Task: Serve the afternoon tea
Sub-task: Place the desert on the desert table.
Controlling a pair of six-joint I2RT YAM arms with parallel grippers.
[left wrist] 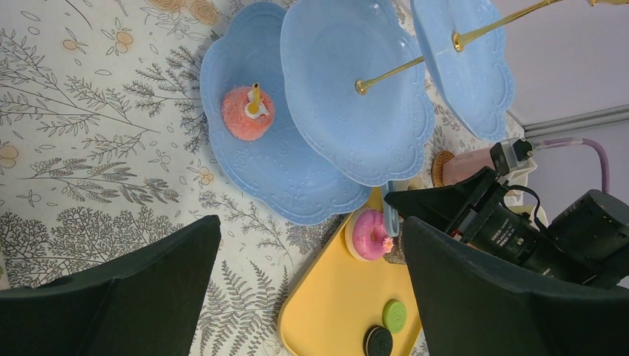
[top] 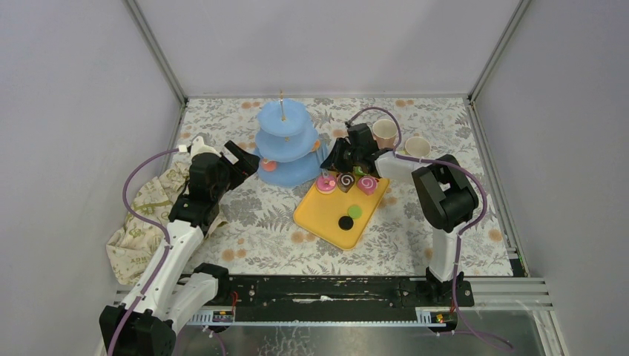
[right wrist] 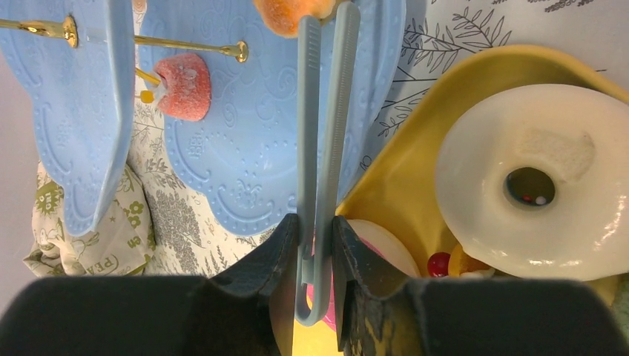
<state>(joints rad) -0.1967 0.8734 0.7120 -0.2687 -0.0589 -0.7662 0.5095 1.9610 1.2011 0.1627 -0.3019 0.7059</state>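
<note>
A flower-printed desk (top: 252,222) carries everything. At its back left stands the light-blue three-tier stand (top: 297,137). Just right of it and nearer the arms lies the yellow tray (top: 326,215), and a beige cloth (top: 145,222) is crumpled at the desk's left edge.

The left gripper (top: 245,157) hovers beside the stand's lowest tier, its jaws wide and holding nothing. The right gripper (right wrist: 315,230) reaches over the tray's far end, its jaws narrow and clamped on the bend of grey-blue tongs (right wrist: 326,111).

The pink mug (top: 384,133) and the pale green mug (top: 417,146) stand side by side behind the right arm, well apart from the stand.

The tongs' tips are open beside an orange pastry (right wrist: 293,13) resting at the stand's right rim; I cannot tell which tier it is on. A coral pastry (left wrist: 247,113) sits on the lowest tier. On the tray lie a pink doughnut (top: 325,184), a brown swirl (top: 346,182), a pink pastry (top: 367,185), a green disc (top: 355,211) and a black disc (top: 346,222).

The step in hand looks like setting the orange pastry on the stand, early in the task. Next, the tips need to draw away gently from the orange pastry, clear of the gold centre rod and the coral pastry, so the piece does not roll off the rim.
</note>
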